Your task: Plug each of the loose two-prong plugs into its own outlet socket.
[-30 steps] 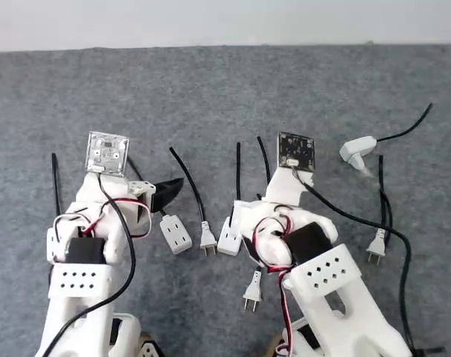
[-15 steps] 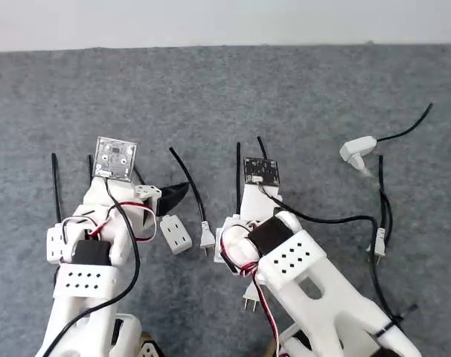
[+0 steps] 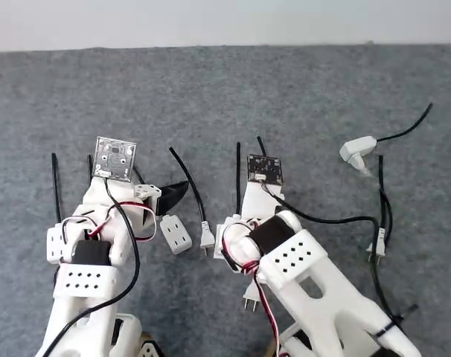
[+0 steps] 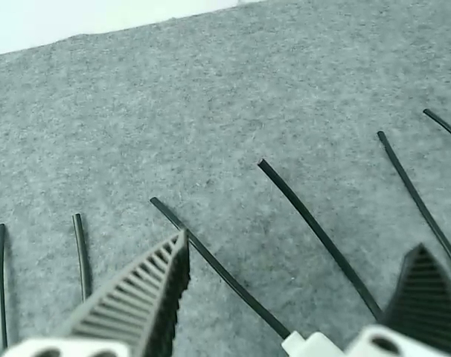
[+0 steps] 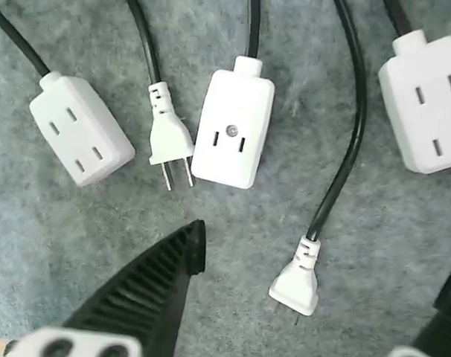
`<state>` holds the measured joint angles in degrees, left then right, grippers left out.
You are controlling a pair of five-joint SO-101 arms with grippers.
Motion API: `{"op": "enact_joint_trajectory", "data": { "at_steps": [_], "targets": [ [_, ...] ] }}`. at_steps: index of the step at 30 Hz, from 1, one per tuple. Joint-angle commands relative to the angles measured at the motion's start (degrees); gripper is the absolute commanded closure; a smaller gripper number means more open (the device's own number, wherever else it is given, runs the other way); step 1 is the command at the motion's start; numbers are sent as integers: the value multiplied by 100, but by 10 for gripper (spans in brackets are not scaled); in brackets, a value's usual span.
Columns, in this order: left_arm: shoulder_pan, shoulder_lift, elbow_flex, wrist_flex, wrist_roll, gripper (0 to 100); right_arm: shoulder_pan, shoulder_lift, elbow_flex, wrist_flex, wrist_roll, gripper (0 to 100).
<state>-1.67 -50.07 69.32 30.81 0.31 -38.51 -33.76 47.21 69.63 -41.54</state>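
Seen from the right wrist, my right gripper (image 5: 326, 253) hangs open above the grey mat. Under it lie three white outlet sockets (image 5: 80, 139) (image 5: 233, 137) (image 5: 426, 111) and two loose two-prong plugs (image 5: 171, 145) (image 5: 296, 286). From above, one socket (image 3: 176, 233) and a plug (image 3: 208, 236) lie between the arms; another plug (image 3: 250, 295) peeks from under the right arm. My left gripper (image 3: 162, 199) is open just beyond that socket. The left wrist view has the left gripper (image 4: 300, 245) over black cords, a white cord end (image 4: 307, 343) between its fingers.
At the far right lie another socket (image 3: 357, 149) and a plug (image 3: 377, 244) on a black cord. A socket (image 3: 56, 244) sits beside the left arm. Several black cords (image 3: 188, 182) trail across the mat toward the back.
The right arm has swung left and toward the front, so it now covers part of the middle socket and the near plug. The left arm shifted slightly right. No plug has moved.
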Motion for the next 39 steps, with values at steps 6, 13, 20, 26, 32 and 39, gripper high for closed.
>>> {"op": "enact_joint_trajectory", "data": {
  "at_steps": [6,13,20,26,32,39],
  "targets": [
    [26,9,-66,-158,0,589,-400,-13,387,-31,-70,545],
    [26,9,-66,-158,0,589,-954,-40,703,-84,-211,546],
    [26,9,-66,-158,0,589,-681,22,721,-84,-264,546],
    [26,9,-66,-158,0,589,-242,22,730,-84,-167,638],
    [26,9,-66,-158,0,589,-233,22,738,-136,404,833],
    [18,9,-66,-158,0,589,-242,31,870,-198,440,839]
  ]
}}
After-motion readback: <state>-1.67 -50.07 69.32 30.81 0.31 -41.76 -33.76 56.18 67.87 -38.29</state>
